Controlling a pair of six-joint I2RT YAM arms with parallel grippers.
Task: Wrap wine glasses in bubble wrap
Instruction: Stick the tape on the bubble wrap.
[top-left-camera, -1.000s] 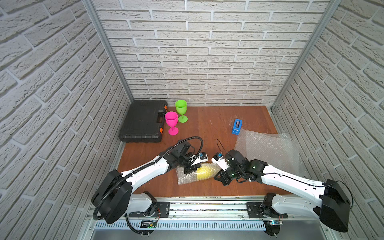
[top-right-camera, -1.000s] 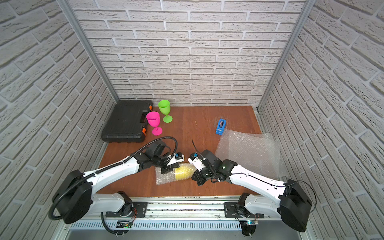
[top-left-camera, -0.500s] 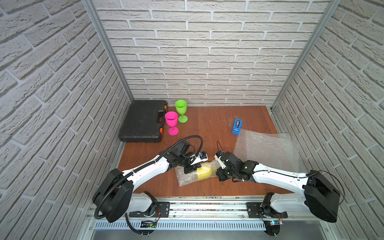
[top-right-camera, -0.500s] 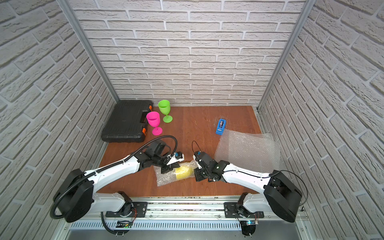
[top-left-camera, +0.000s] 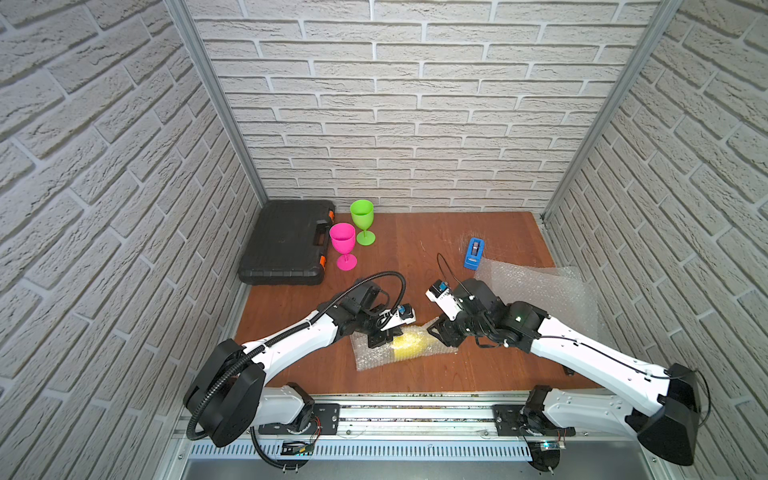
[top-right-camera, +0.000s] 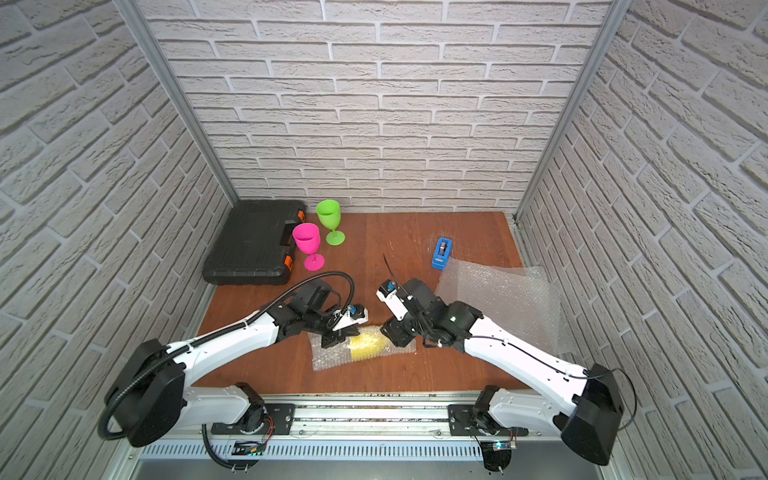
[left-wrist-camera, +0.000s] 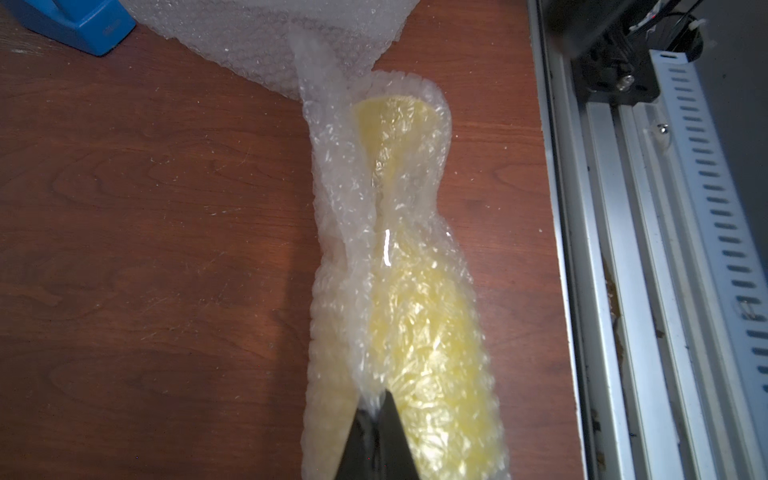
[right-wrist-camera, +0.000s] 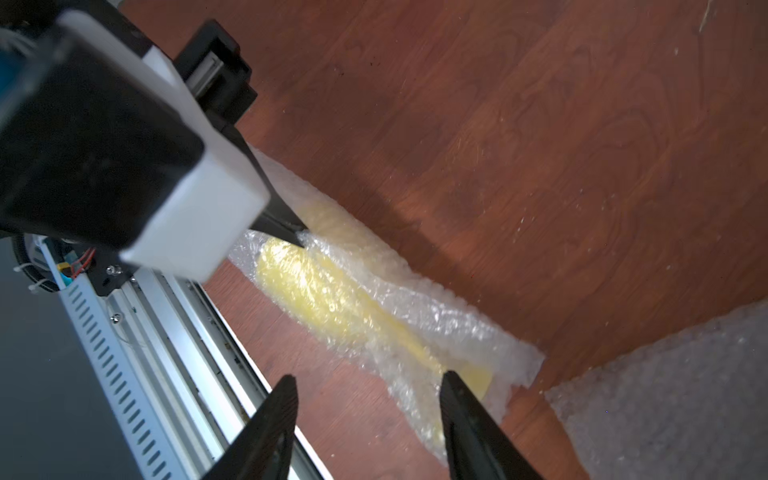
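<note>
Lying on its side near the front edge of the table (top-left-camera: 415, 376), the yellow goblet (left-wrist-camera: 419, 332) is rolled inside a bubble wrap sheet (left-wrist-camera: 332, 232). The left gripper (left-wrist-camera: 376, 409) pinches a fold of that wrap over the bowl, jaws together. The right gripper (right-wrist-camera: 368, 382) is at the foot end, jaws apart, clamping nothing.

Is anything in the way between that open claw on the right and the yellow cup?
Only the bubble wrap folded around the yellow goblet. The right gripper stands open at its foot end, nothing else between. The left gripper pinches the wrap at the bowl end, clear of that path.
</note>
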